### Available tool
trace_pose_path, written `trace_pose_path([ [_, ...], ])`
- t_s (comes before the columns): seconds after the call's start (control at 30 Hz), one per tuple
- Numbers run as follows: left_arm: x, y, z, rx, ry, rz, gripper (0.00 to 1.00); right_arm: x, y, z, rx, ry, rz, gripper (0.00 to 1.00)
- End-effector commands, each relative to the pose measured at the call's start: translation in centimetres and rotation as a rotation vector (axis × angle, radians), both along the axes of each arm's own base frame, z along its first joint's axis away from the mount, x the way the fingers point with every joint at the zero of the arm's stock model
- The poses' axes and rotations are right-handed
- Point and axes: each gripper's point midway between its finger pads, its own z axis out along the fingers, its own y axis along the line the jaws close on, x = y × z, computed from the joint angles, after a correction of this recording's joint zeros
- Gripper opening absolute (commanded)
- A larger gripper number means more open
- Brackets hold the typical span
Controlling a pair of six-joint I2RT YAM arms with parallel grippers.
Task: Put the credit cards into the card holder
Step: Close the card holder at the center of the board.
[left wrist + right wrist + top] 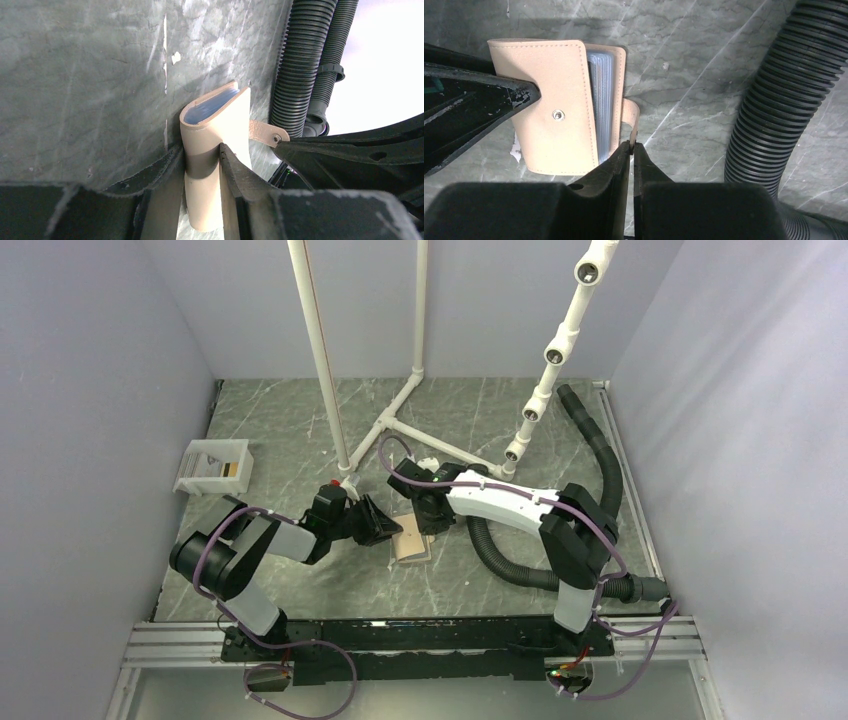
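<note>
Card holder (556, 115) unsnapped, barely parted: left gripper (201, 150) pinching its cover, right gripper (631, 147) pinching its tab (631, 117); no credit cards visibly inside, so loading seems not yet begun.

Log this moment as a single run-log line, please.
left hand: shut on card holder | right hand: shut on closing tab | snap: undone

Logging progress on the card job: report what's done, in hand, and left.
Done: the closing tab is off its snap. In hand: the left gripper clamps the card holder near its fold; the right gripper has its jaws shut on the tab. Left: all cards; none shows at the holder or in either gripper. The white tray may hold them, too small to tell.
</note>
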Motion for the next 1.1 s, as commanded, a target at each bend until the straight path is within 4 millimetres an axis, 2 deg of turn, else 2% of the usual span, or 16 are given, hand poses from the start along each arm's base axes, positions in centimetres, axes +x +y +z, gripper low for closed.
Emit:
trace_pose_path([
  [0.0, -0.7, -0.1, -0.6, 0.027, 0.007, -0.033, 0.35, 0.3, -0.2, 1.1, 0.007, -0.038, -0.011, 0.06],
  [0.07, -0.7, -0.2, -0.6, 0.025, 0.007, -0.033, 0.35, 0.4, -0.4, 1.2, 0.003, -0.045, -0.015, 0.0],
  [0.27, -0.7, -0.2, -0.6, 0.026, 0.006, -0.036, 0.35, 0.6, 0.4, 1.9, 0.065, -0.07, 0.02, 0.0],
  [0.53, -0.9, -0.5, -0.6, 0.021, 0.011, -0.047, 0.35, 0.3, 4.6, 4.9, 0.497, -0.145, 0.309, 0.0],
  [0.77, -1.1, -0.8, -0.5, 0.003, 0.013, -0.048, 0.35, 1.5, 4.1, 3.8, 0.661, -0.069, 0.34, 0.0],
  [1.07, -1.2, -0.9, -0.1, -0.017, 0.008, -0.045, 0.35, 0.7, 4.6, 2.1, 0.754, 0.015, 0.397, 0.0],
])
